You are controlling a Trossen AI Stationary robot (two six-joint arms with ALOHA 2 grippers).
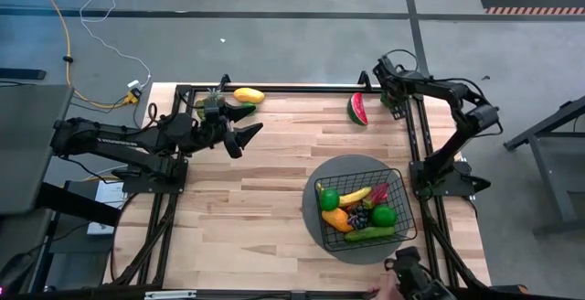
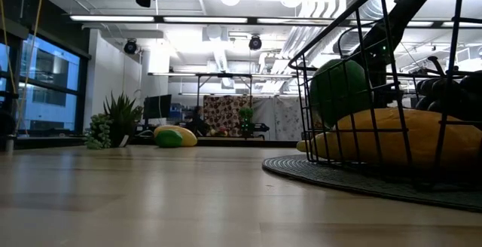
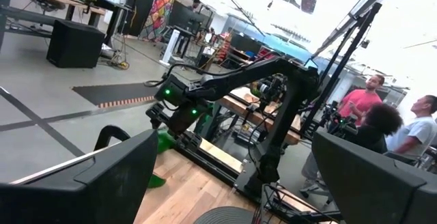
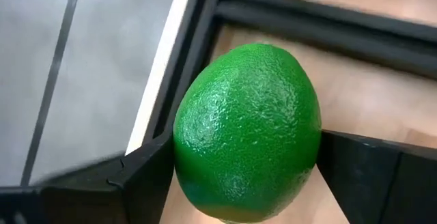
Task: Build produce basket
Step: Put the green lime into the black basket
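The black wire basket [image 1: 395, 183] stands on a round grey mat [image 1: 315, 222] at the near right. It holds a banana [image 1: 355, 195], limes [image 1: 384, 216], a cucumber [image 1: 370, 233], an orange mango, grapes and a red chili. The basket also shows in the low view [image 2: 354, 66]. My right gripper [image 1: 388, 90] is at the table's far right corner, shut on a green lime [image 4: 246, 128]. My left gripper [image 1: 245, 137] is open and empty, raised over the table's far left. A watermelon slice [image 1: 358, 109], a yellow mango [image 1: 248, 94] and a green fruit [image 1: 240, 110] lie on the table. My right gripper pinches the lime between its two fingers, one finger [image 4: 140, 176] on one side [image 4: 188, 149] and the other finger [image 4: 372, 173] on the opposite side. The lime stands with its short axis across the gap. The black frame rail and the table corner show behind it.
A leafy green piece [image 1: 216, 93] lies by the yellow mango at the far left. Black frame rails [image 1: 416, 144] run along the table's edges. Bare wood [image 1: 247, 208] lies between the left arm and the mat. A hand [image 1: 386, 289] shows at the near edge; people [image 3: 369, 98] stand beyond the table.
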